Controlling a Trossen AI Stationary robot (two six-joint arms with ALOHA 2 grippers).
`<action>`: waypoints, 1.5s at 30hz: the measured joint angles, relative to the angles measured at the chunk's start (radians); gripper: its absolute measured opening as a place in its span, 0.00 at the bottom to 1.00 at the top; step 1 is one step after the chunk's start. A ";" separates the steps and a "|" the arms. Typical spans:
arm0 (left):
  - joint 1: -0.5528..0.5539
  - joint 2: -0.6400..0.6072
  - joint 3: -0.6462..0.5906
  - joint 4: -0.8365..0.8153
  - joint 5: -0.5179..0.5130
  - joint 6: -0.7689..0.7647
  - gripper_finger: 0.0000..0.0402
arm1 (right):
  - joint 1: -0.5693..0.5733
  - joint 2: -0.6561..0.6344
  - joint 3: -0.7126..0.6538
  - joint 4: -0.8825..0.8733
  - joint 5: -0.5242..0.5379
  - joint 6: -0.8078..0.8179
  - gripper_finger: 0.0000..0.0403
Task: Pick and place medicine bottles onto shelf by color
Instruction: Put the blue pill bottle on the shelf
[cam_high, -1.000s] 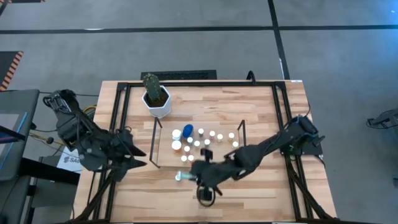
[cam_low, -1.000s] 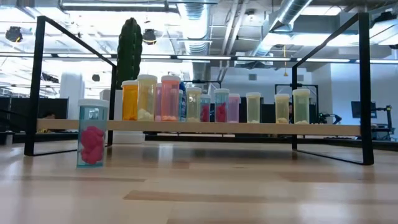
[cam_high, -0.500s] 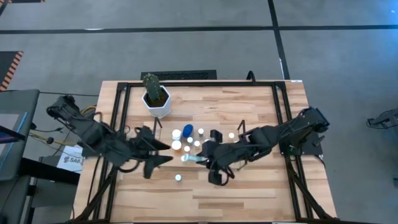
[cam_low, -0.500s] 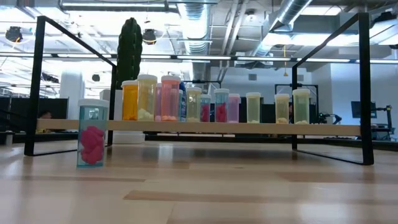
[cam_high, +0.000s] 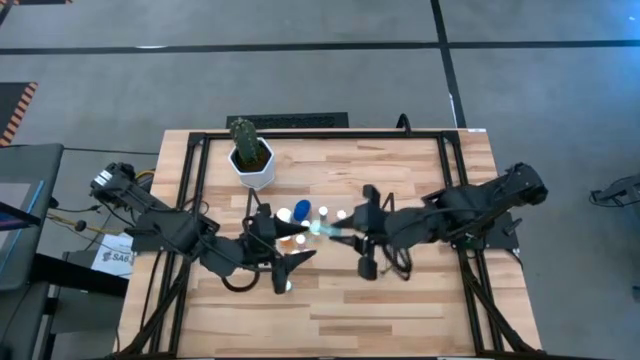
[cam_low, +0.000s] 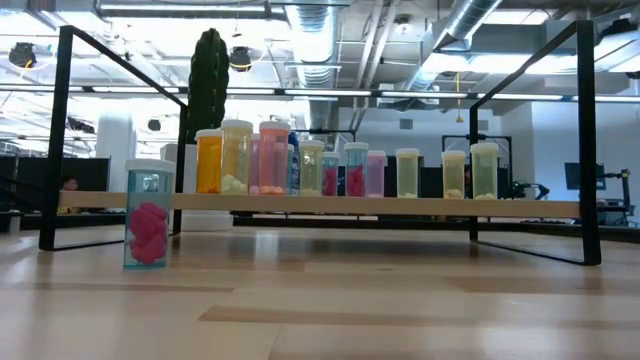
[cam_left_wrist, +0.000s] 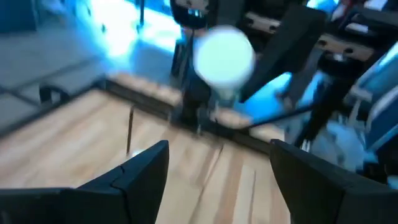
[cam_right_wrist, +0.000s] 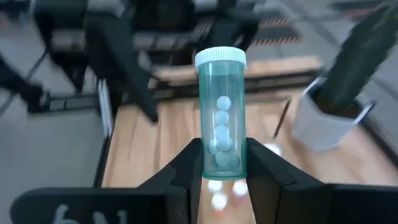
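Right gripper (cam_right_wrist: 224, 171): we see it clenched on 1 teal bottle (cam_right_wrist: 221, 112) with white cap and pale pills, held above the shelf (cam_high: 375, 245).
Left gripper (cam_left_wrist: 214, 177): we record its fingers spread apart and empty, over the left part of the shelf, above its bottles.
Pink-filled bottle: upright on the table, in front of the shelf's left end in the low view.
Shelf stock: we count a row of bottles (cam_low: 345, 168), orange, yellowish, pink and pale.
Cactus pot (cam_high: 251, 160): white, behind the shelf.
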 joint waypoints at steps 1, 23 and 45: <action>0.000 0.009 0.000 0.048 -0.022 0.030 0.66 | 0.000 -0.011 0.000 0.015 0.026 -0.005 0.28; 0.013 0.064 0.000 0.804 -0.042 0.727 0.66 | 0.056 -0.022 0.002 0.471 0.162 -0.336 0.28; 0.023 0.063 0.005 0.881 0.238 0.761 0.65 | 0.035 0.010 0.001 0.585 0.048 -0.277 0.28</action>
